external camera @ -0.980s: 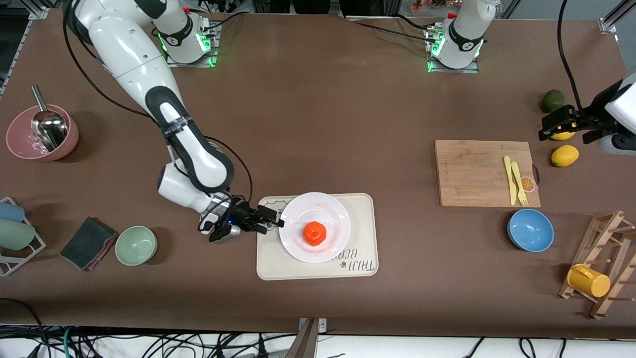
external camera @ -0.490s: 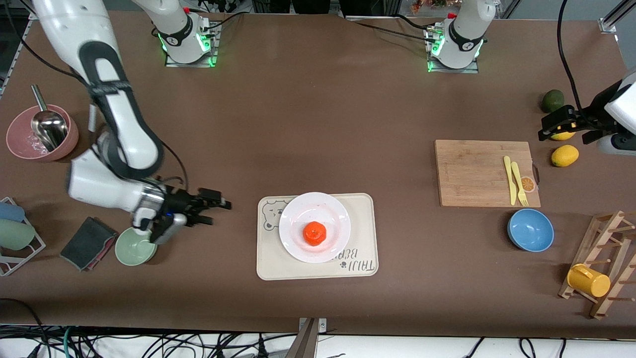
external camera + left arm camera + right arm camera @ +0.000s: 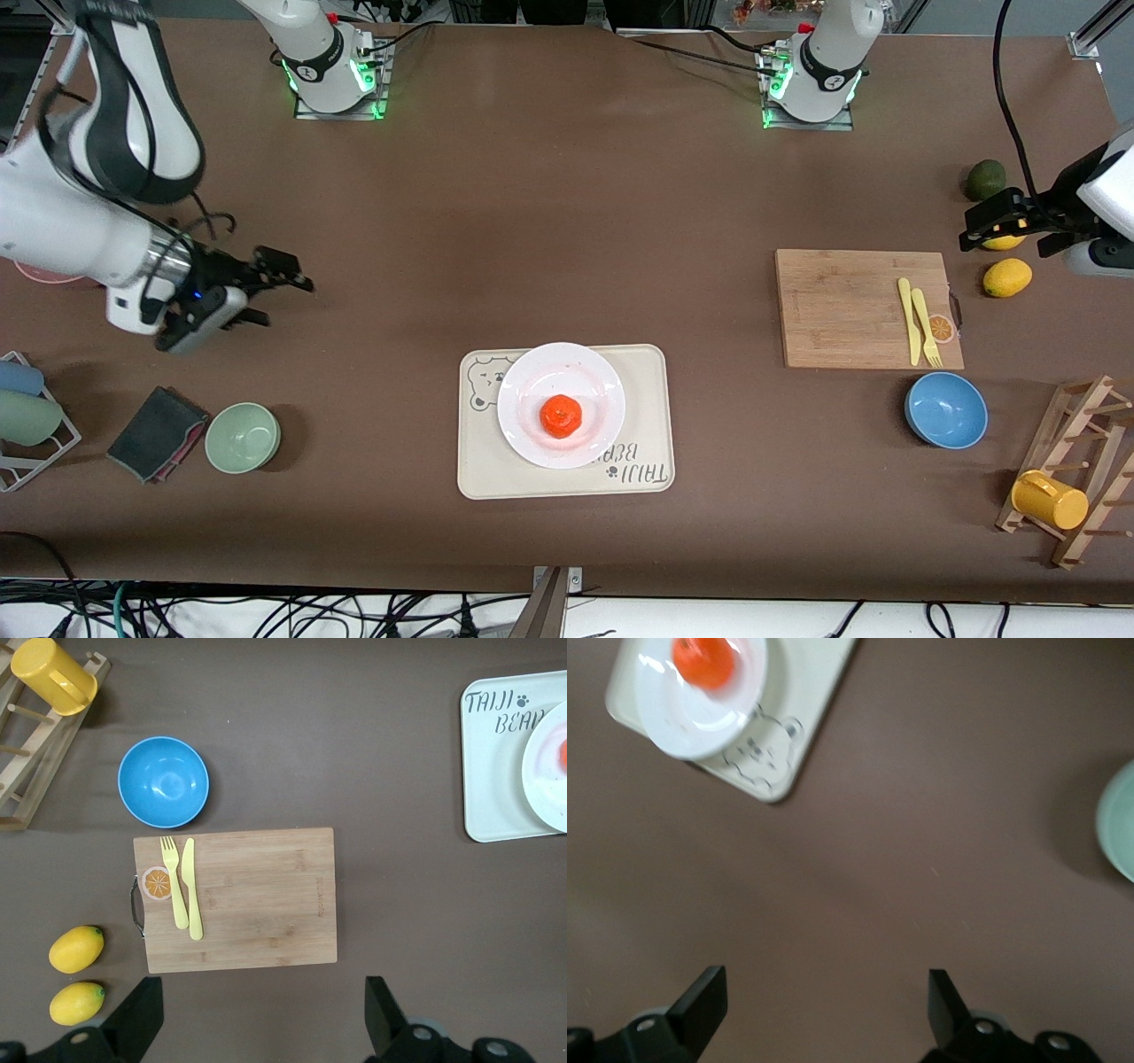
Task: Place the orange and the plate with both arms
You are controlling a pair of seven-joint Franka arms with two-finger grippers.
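A: Since a second ago, the right end effector (image 3: 266, 288) has pulled away from the plate (image 3: 561, 405) and risen; it now hangs over bare desk (image 3: 567, 221) toward the right arm's end, fingers spread wide, holding nothing.

B: And the left end effector (image 3: 997, 221)?

A: It waits over the lemons (image 3: 1006, 277) at the left arm's end, wide open too, also empty.

B: Where do the task's things sit?

A: On the cream tray (image 3: 647, 381), the plate lies flat with the orange (image 3: 561, 416) at its middle, touching it. Both look placed.

B: What could go wrong, then?

A: Mostly a careless sweep, I judge. If the right arm drops low on its way home, it could clip the green bowl (image 3: 243, 437) or the pink bowl (image 3: 40, 273) under its wrist. A knock to the tray would roll the orange, since nothing but the shallow rim holds it.
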